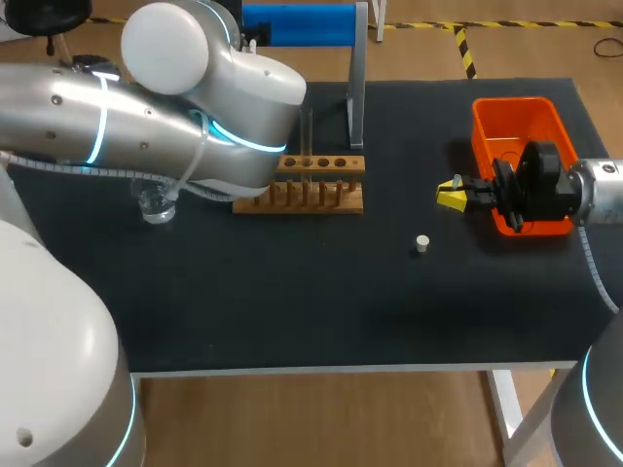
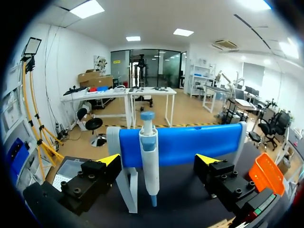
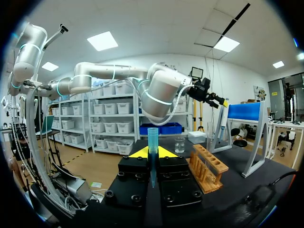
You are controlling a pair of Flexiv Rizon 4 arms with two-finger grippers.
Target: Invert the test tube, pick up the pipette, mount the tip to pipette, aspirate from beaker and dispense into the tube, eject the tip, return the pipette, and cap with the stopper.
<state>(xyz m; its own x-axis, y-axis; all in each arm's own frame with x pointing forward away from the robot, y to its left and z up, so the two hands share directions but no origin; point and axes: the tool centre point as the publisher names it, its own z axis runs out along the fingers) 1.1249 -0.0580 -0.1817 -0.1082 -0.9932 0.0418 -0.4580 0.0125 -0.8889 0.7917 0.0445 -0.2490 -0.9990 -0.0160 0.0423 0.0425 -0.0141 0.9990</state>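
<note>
Right claw [image 3: 152,152] pinching tip [image 3: 152,137], left claw [image 2: 157,159] wide

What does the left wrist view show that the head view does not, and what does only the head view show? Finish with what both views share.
Only the left wrist view: the pipette hanging on its stand, ahead of the open left gripper; in the head view the left arm covers that spot.
Only the head view: the beaker, the stopper and the right gripper.
Both: the stand's blue bar, the orange bin, a corner of the wooden rack and the black table.
</note>
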